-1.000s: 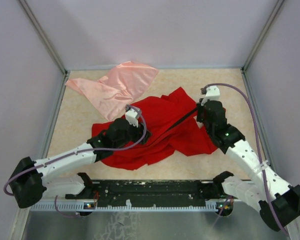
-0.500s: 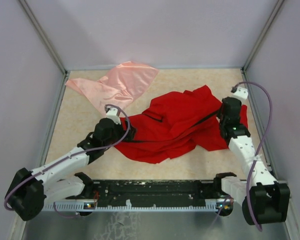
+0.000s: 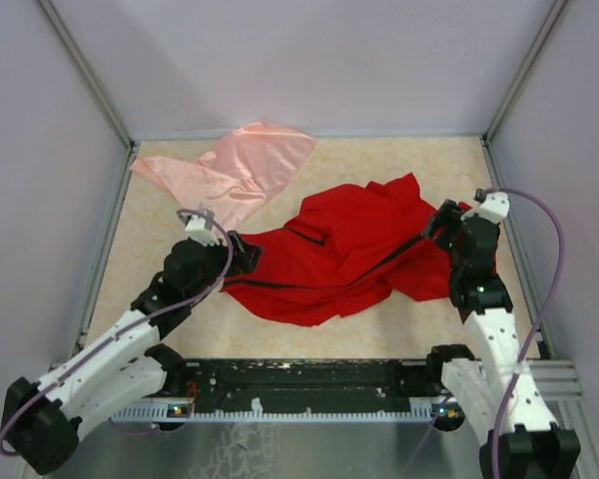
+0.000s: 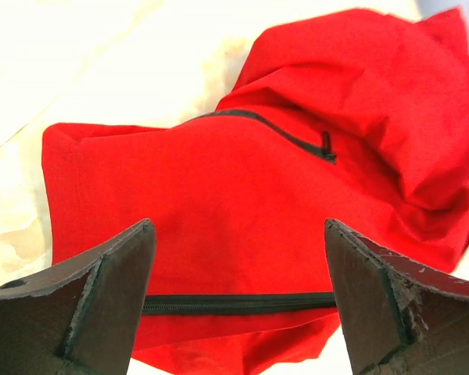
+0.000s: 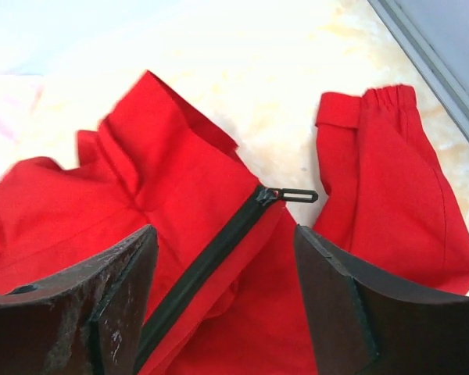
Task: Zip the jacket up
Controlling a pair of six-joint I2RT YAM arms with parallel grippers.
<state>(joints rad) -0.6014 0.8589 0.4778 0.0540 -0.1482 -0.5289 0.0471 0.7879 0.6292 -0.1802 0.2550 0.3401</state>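
**Workspace Status: Jacket and Grippers**

The table (image 3: pixel 379 170) is a pale beige surface enclosed by plain walls. The jacket (image 3: pixel 349 249) lies crumpled on it, centre to right, spread between the two grippers. A pale pink cloth (image 3: pixel 240 170) lies at the far left of the table, just beside the jacket's left portion.

The left gripper (image 3: pixel 242 251) sits at the jacket's left edge. In the left wrist view, its fingers (image 4: pixel 102 297) stand wide apart over red fabric and hold nothing. The right gripper (image 3: pixel 441 222) sits at the jacket's right end. In the right wrist view, its fingers (image 5: pixel 102 305) are also spread and clamp nothing.

The black front zipper (image 3: pixel 349 271) runs across the jacket from left to right, and in each wrist view it passes between the open fingers. A dark pocket zip (image 4: pixel 289 134) curves across the fabric beyond the left gripper. An elastic sleeve cuff (image 5: pixel 383 98) lies on the table beside the zipper's end. The zipper pull (image 5: pixel 295 195) projects flat from that end, untouched.
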